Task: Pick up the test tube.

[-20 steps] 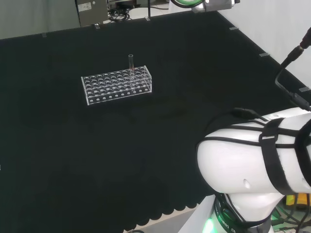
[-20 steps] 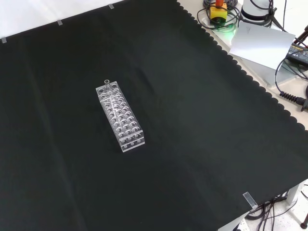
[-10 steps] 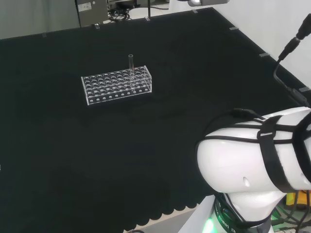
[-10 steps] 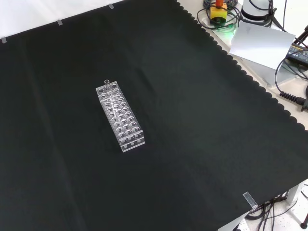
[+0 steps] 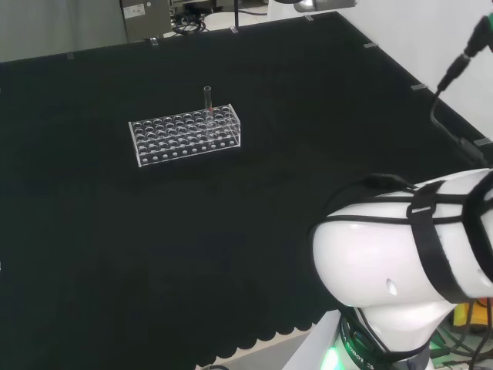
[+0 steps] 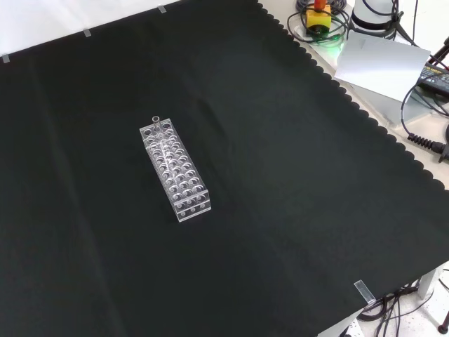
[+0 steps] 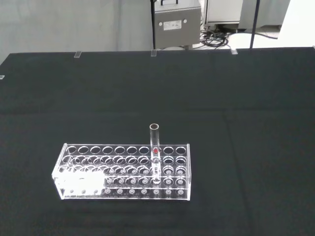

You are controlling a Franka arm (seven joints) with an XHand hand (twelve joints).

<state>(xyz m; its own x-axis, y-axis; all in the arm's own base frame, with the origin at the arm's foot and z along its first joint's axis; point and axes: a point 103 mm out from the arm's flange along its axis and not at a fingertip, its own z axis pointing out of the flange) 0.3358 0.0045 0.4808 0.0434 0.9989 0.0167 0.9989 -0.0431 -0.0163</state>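
While the test tube (image 7: 154,147) stands upright in the clear rack (image 7: 123,170), risks tipping or dragging both; cannot tell finger state.

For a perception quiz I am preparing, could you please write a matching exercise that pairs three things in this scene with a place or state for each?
Column one:
1. clear glass test tube
2. clear plastic rack with rows of round holes
3. black cloth with a scalloped edge

Column two:
A. covers the bench
B. stands upright in a hole, its open top above the rest
C. rests flat on the cloth, nearly all its holes unfilled

Right pairs: 1-B, 2-C, 3-A
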